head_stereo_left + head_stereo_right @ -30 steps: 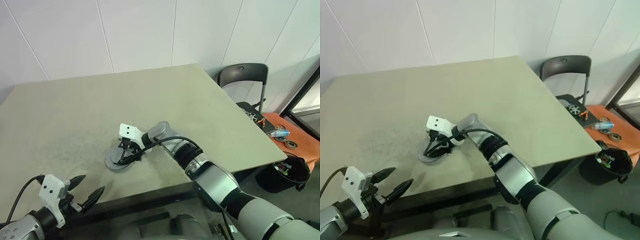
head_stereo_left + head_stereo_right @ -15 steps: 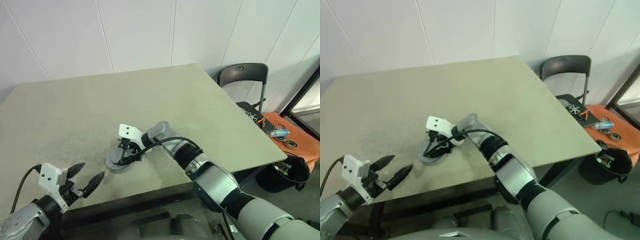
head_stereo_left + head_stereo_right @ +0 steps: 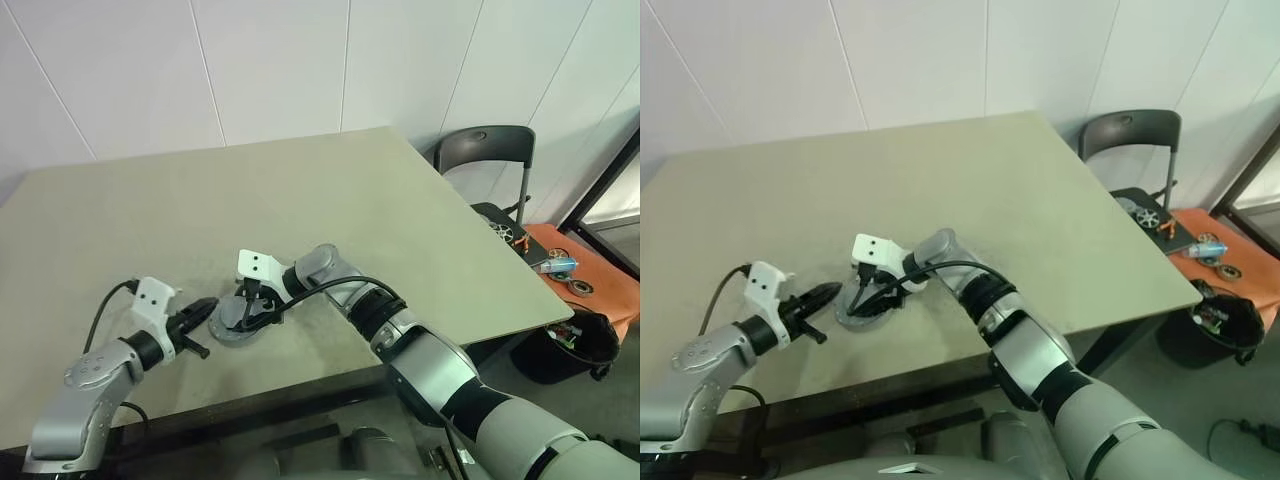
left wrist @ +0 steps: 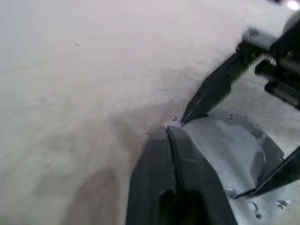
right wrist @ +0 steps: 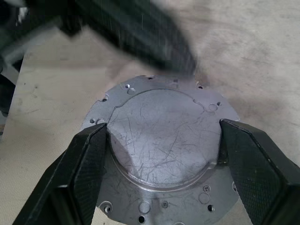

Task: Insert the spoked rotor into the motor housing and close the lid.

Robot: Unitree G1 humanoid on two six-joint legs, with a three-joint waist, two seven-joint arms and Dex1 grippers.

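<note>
The lid [image 3: 226, 329] lies plain grey face up on the table [image 3: 330, 200], near its front edge. My right gripper [image 3: 246, 317] reaches over it from the right. In the right wrist view its two black fingers [image 5: 86, 164] press against opposite sides of the lid's [image 5: 161, 117] raised round centre. My left gripper [image 3: 205, 310] is shut, and its joined tips touch the lid's left rim [image 4: 220, 150]. The spoked rotor is on the dark tray by the chair, and the motor housing is hidden.
A dark chair [image 3: 487, 150] stands beyond the table's right corner. Past it are a low orange surface [image 3: 585, 270] with small parts and a black bin [image 3: 580, 345]. The table's front edge runs just behind my left arm.
My left arm has come forward from the table's front edge to the lid's left rim, and its fingers have shut. The right gripper and the lid have not moved.
</note>
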